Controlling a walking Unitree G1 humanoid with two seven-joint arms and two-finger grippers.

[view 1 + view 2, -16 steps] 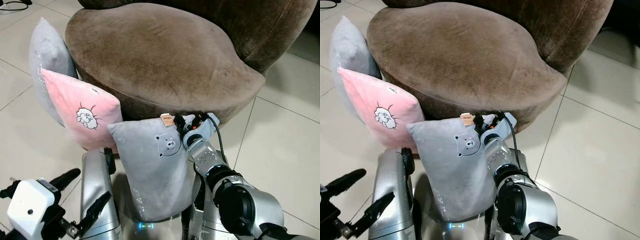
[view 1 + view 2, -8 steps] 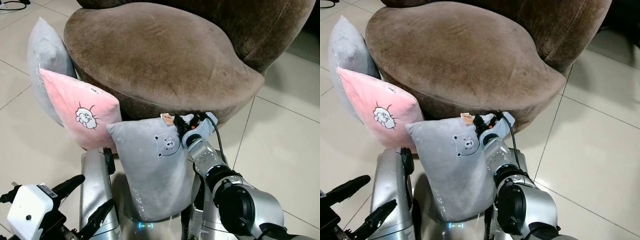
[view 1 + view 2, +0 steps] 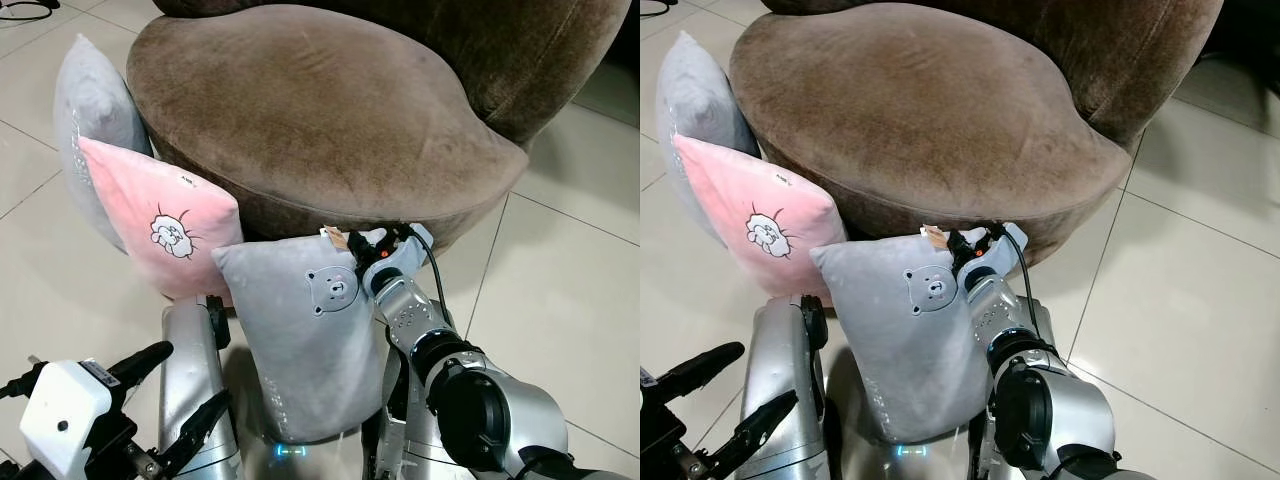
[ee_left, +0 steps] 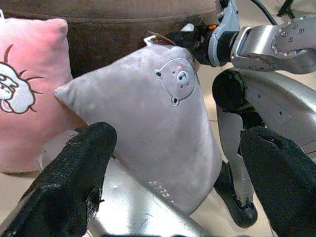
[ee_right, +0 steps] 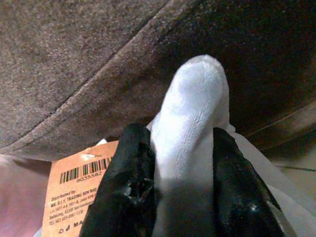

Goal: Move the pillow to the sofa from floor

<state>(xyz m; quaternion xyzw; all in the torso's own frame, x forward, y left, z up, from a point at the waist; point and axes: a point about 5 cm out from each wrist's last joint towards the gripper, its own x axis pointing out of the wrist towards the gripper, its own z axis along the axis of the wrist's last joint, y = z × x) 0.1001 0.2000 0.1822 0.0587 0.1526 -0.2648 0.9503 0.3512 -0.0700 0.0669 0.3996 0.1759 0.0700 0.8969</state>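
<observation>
Brown sofa [image 3: 320, 110]: round velvet seat, on tiled floor [image 3: 570, 250]. 
Grey pillow with bear patch [image 3: 310, 340]: upright before sofa base, between robot's arms, top corner pinched. 
Pink pillow [image 3: 160, 225]: leaning on sofa's left side, cat drawing on face. 
Plain grey pillow [image 3: 95, 110]: behind pink one. 
Right gripper [image 5: 180, 163]: fingers clamped on bear pillow's corner, just under seat edge. 
Left gripper [image 4: 168, 182]: low, fingers spread apart, holding nothing. 
Orange barcode tag [image 5: 81, 195]: beside pinched corner.
</observation>
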